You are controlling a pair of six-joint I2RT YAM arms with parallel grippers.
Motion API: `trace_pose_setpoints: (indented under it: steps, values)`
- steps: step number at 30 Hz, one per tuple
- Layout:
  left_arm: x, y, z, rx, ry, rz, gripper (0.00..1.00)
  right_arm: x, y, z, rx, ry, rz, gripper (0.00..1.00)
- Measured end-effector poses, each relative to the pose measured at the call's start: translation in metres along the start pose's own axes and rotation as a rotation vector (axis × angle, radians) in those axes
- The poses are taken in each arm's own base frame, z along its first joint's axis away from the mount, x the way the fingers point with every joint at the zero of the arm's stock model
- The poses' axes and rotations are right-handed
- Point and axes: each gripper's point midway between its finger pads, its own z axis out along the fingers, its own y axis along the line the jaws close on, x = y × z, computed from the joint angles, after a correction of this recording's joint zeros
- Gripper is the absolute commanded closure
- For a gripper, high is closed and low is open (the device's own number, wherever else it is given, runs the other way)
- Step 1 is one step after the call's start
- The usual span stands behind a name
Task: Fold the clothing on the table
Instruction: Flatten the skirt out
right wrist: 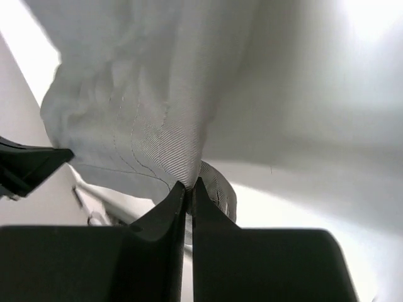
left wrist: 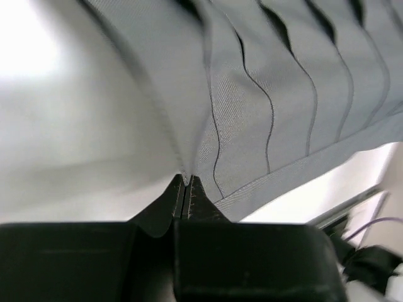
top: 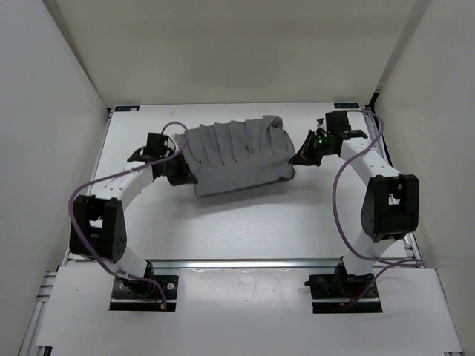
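White panel walls close in a large flat white bench with aluminium rail edges, both arm bases bolted at its near edge.

The left tool has its two black fingers pressed together, tips meeting on a thin pinch of cloth; in the left wrist view the fabric fans out from that point, with dark pleat lines running away from the tips. The right tool is likewise clamped, its jaws closed on a fold of the same cloth, which in the right wrist view spreads away from the tips in soft wrinkles.

Between them stretches the medium-grey, matte, pleated fabric clothing, skirt-like, its pleats running from the far side toward the near side. It sits over the far half of the bench, roughly midway between the left and right edges, with its near hem throwing a shadow on the white surface. Whether it is wholly clear of the bench cannot be told.

Purple cables loop along both white arms.
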Motion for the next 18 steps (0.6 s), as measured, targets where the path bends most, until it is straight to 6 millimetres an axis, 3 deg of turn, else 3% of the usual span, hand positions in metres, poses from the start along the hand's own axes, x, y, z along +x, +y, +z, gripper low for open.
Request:
trace_pose_setpoints:
  steps: [2, 5, 9, 14, 18]
  values:
    - [-0.040, -0.018, 0.000, 0.052, -0.064, 0.018, 1.00, -0.027, 0.016, -0.010, -0.019, -0.087, -0.055, 1.00]
    - [-0.077, -0.045, -0.017, 0.143, -0.148, 0.048, 1.00, -0.043, 0.029, -0.026, -0.022, -0.187, -0.138, 1.00]
    - [-0.106, -0.094, -0.073, 0.328, -0.275, 0.099, 1.00, -0.040, 0.055, -0.068, -0.016, -0.348, -0.317, 1.00]
    - [-0.104, -0.143, -0.179, 0.588, -0.452, 0.145, 1.00, -0.009, 0.104, -0.154, -0.097, -0.634, -0.596, 1.00]
    - [-0.067, -0.170, -0.246, 0.731, -0.542, 0.225, 1.00, 0.011, 0.125, -0.222, -0.162, -0.839, -0.718, 1.00]
